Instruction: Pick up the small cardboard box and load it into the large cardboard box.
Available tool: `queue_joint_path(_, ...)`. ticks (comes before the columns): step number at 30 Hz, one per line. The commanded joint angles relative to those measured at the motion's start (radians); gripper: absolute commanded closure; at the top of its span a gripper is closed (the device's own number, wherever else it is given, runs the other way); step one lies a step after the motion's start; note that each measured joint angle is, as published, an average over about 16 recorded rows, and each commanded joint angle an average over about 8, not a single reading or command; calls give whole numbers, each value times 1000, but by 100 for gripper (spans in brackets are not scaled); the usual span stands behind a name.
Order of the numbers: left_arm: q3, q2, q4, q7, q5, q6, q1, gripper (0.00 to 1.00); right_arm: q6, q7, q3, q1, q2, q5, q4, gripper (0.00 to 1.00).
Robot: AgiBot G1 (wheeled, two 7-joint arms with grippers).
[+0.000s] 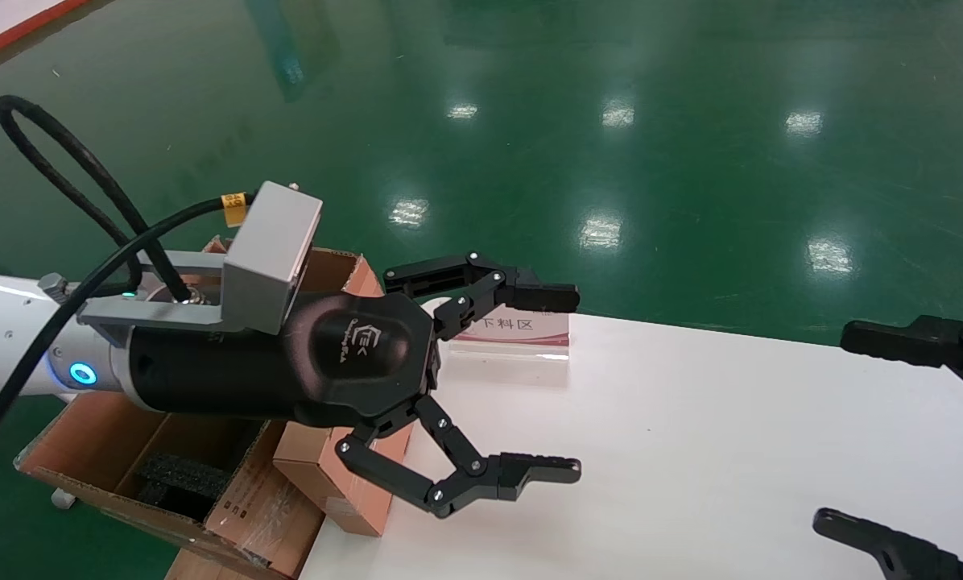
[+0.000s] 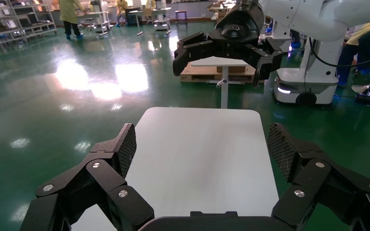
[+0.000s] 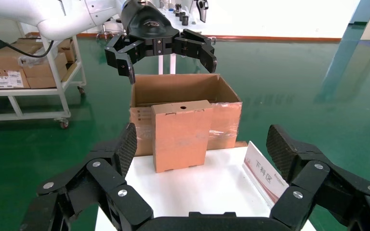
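The small cardboard box (image 3: 180, 134) stands upright at the left end of the white table (image 1: 691, 451), with a round hole near its top. Directly behind it sits the large cardboard box (image 3: 183, 89), flaps up, with black foam (image 1: 183, 475) inside. My left gripper (image 1: 566, 383) hovers open and empty above both cartons; in the head view it hides part of the small cardboard box (image 1: 345, 475). My right gripper (image 3: 202, 149) is open over the table's right end, facing the small box from a distance and holding nothing.
A sign with a red stripe (image 1: 522, 330) stands at the table's far edge, near the small box. Green floor surrounds the table. In the right wrist view a trolley with cartons (image 3: 24, 72) stands off behind the boxes.
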Motion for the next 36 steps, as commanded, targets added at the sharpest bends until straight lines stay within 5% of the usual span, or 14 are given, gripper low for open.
queue_joint_path(1,0,0,0,0,0,0,0,0,0,0,0,0,0,0,0,0)
queue_joint_path(16,14,-9,-18,-6,38,-2,-12,0,0,0,0,0,0,0,0,0)
queue_joint_path(27,160,-18,-63,-153,356,36,-212,0,0,-1,-1,1,0,1,-1,0)
queue_joint_path(36,312,35,-47,-387,597,66,-412,0,0,-1,-2,1,0,1,-1,0)
